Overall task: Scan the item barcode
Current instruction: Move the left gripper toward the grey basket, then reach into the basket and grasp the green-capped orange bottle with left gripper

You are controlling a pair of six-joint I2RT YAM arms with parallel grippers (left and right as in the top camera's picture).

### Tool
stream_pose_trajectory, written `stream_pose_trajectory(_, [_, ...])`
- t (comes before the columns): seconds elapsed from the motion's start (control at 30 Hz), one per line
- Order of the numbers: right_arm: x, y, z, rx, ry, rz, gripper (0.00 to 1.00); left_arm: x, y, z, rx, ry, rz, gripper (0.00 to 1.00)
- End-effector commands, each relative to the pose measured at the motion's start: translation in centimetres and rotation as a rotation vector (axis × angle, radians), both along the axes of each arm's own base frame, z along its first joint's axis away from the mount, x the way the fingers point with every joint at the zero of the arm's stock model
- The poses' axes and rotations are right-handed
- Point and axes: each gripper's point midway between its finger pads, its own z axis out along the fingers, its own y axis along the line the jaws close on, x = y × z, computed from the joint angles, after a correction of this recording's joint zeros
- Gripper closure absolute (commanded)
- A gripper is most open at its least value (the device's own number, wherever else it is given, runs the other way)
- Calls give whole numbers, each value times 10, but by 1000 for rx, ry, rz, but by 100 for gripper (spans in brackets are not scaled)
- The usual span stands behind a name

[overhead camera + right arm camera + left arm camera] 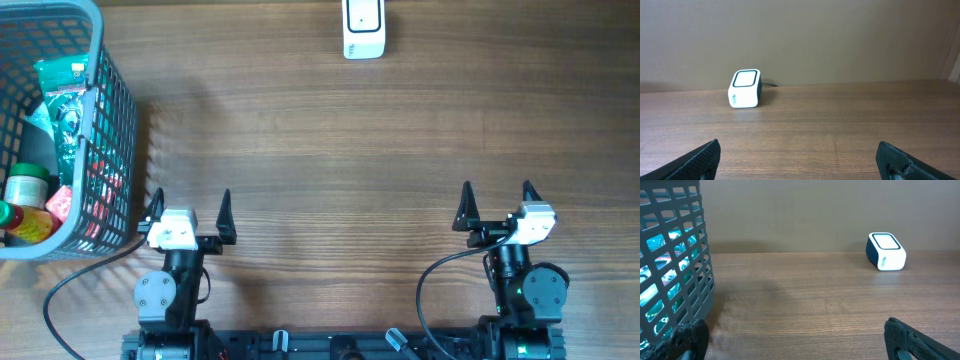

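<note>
A white barcode scanner (pixel 363 28) with a dark window stands at the far middle of the table; it also shows in the left wrist view as the scanner (pixel 885 251) and in the right wrist view as the scanner (pixel 745 88). Grocery items (pixel 55 120) lie in the grey basket (pixel 108 100) at the far left. My left gripper (pixel 190 207) hovers open near the front edge, beside the basket (pixel 675 270). The right gripper (pixel 497 200) stands open at the front right. Nothing lies between the fingers of either gripper (pixel 792 340), (pixel 800 160).
The basket holds a green packet (pixel 62 78), a jar with a green lid (pixel 27 183), a red pack (pixel 62 203) and a yellow-red bottle (pixel 22 222). Cables run from both grippers toward the front edge. Bare wood lies between the grippers and the scanner.
</note>
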Motion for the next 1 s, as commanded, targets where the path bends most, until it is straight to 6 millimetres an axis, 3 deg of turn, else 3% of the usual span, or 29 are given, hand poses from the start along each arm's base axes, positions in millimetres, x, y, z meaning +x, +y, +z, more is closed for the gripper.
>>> stream_pose_trajectory(0.0, [0,3,0,-8,-2,18,0,0,-5,1,-16,-16,-32,0])
stream_pose_trajectory(0.17, [0,3,0,-8,-2,18,0,-4,-11,26,-64,-59,-67,0])
stream_pose_trajectory(0.43, [0,3,0,-9,-2,18,0,-22,-7,106,-125,-81,-38,0])
stream_pose_trajectory(0.6, [0,3,0,-9,-2,18,0,-17,-1,166,-127,21,5,0])
stream_pose_trajectory(0.67, [0,3,0,-9,-2,18,0,-9,6,194,-125,72,44,0])
stream_pose_trajectory(0.7, [0,3,0,-9,-2,18,0,-2,9,218,-121,110,66,0])
stream_pose_trajectory(0.8, [0,3,0,-9,-2,18,0,13,10,256,-101,186,72,0])
stream_pose_trajectory(0.87, [0,3,0,-9,-2,18,0,23,8,267,-104,264,62,0])
stream_pose_trajectory(0.97, [0,3,0,-9,-2,18,0,34,7,257,-108,401,61,0])
